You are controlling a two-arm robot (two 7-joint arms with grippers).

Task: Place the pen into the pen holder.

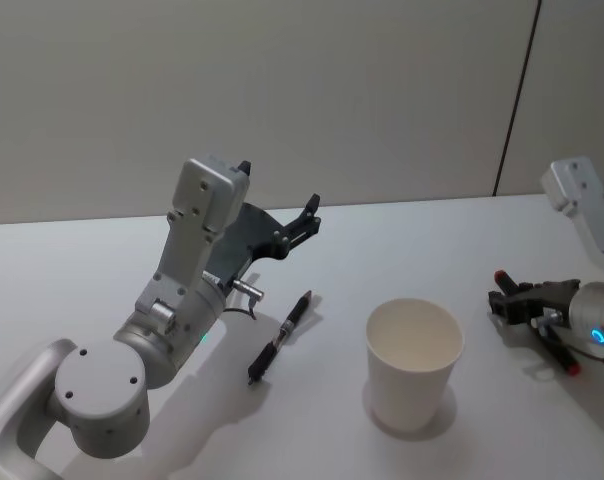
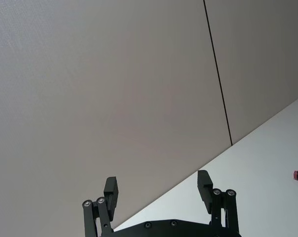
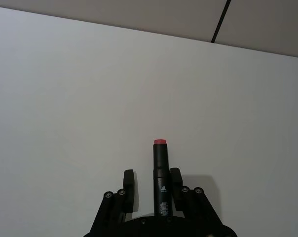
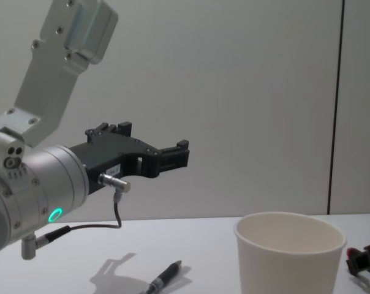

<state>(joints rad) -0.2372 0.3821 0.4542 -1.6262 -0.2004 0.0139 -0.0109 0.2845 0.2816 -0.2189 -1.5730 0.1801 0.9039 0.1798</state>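
The right gripper [image 3: 152, 174], at right, stood with fingers slightly parted astride a red-capped pen [image 3: 160, 173] bearing illegible white print; the left gripper [image 2: 158, 180], raised, gaped empty; a black pen [image 1: 280, 338] lay left of the pen holder [image 1: 414, 362] on the white table [image 1: 82, 270] before a grey wall [image 1: 282, 100].

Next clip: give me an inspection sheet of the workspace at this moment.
Surface: white table, plain.
Job's things: pen holder upright, nothing seen inside; black pen lying flat to its left, apart from it; red-capped pen at the right.
Clutter: nothing seen.
Grippers: left claw open, raised above the table; right claw open, low, straddling the red-capped pen.
Cables: short dark cable at the left wrist.
Surroundings: grey wall panels with a dark seam.
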